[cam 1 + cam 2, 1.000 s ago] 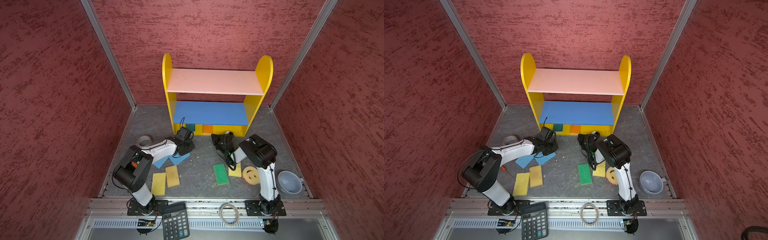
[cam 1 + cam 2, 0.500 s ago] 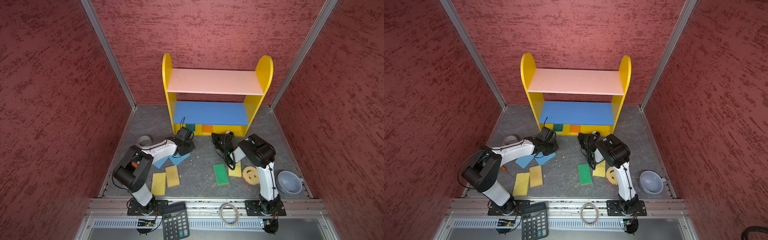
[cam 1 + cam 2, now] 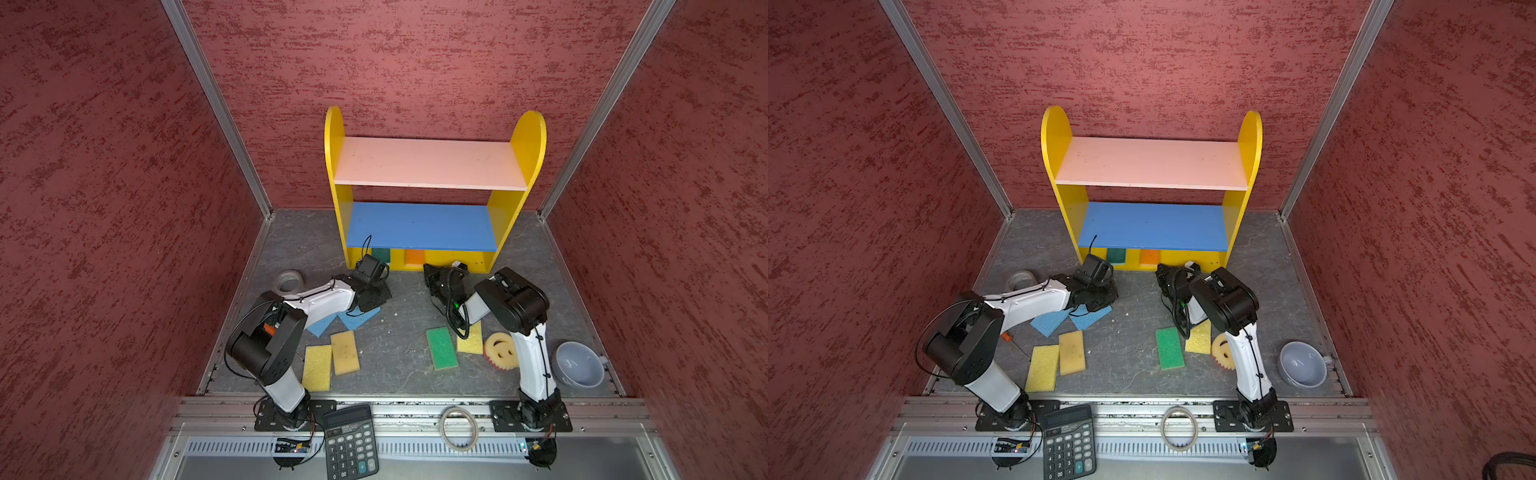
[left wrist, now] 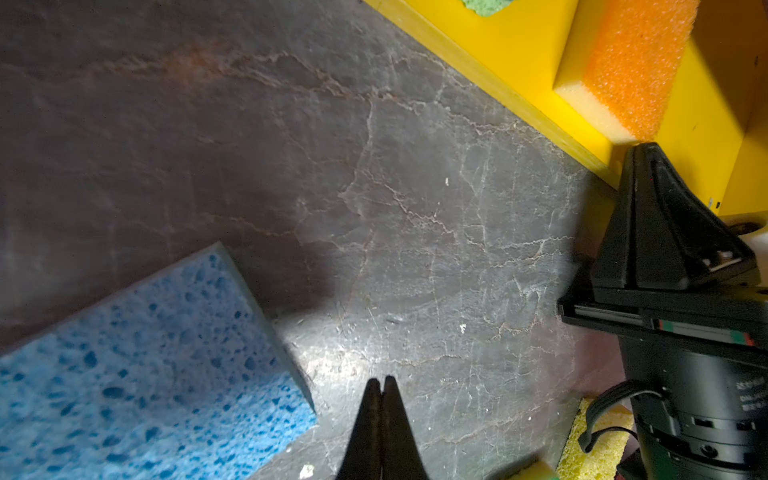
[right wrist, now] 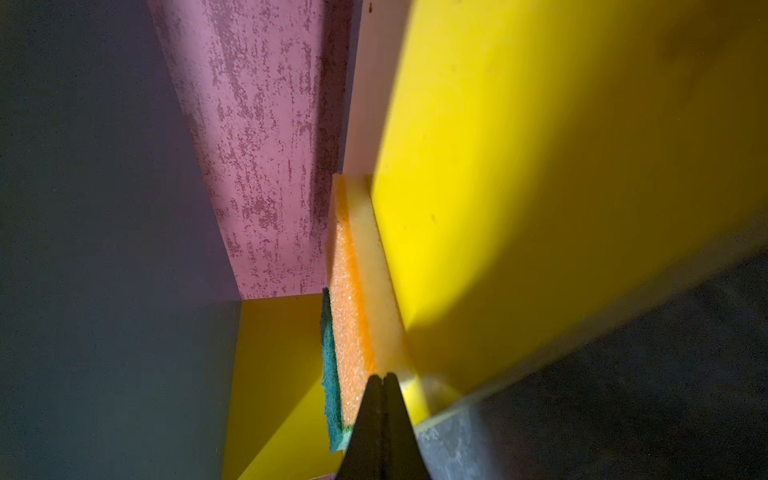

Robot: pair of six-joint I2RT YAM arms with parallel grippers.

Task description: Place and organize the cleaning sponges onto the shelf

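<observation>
Pincers: left pincer [image 4: 380, 381] and right pincer [image 5: 383, 379] are both narrow, jaws pressed together with nothing between them.
Left pincer place: low over the grey tabletop [image 4: 257, 137], tips just beside the corner of a blue sponge [image 4: 145, 374].
Right pincer place: tips at the near end of the orange-topped sponge [image 5: 349, 291] on the bottom board [image 5: 540, 166]; whether they touch it I cannot tell.
Clock: read in both top views, 12 o'clock at the back wall.
Shelf [image 3: 334, 166]: upright at 12 o'clock, with pink top board [image 3: 428, 164], blue middle board [image 3: 419, 226] and the yellow bottom board.
Bottom tier: orange-topped sponge lies flat near the middle; green-topped sponge [image 3: 381, 254] lies at its 9 o'clock, a gap between them.
Blue pair: the blue sponge and a second blue sponge [image 3: 320, 326] lie touching at 9 o'clock, partly under the left arm.
Yellow pair: yellow sponge [image 3: 317, 368] and tan sponge [image 3: 345, 352] lie side by side, edges touching, at 7 o'clock.
Green sponge [image 3: 441, 348]: flat at 5 o'clock.
Pale yellow sponge [image 3: 473, 341]: at 4 o'clock, just beside the green sponge, partly under the right arm's cable.
Smiley sponge [image 3: 498, 353]: face up, farther out at 4 o'clock, partly hidden by the right arm.
Other things: tape roll [image 3: 289, 281] at 10 o'clock; bowl [image 3: 577, 368] in the 4 o'clock corner; calculator [image 3: 351, 440] and clear ring [image 3: 458, 428] on the front rail at 6 o'clock.
</observation>
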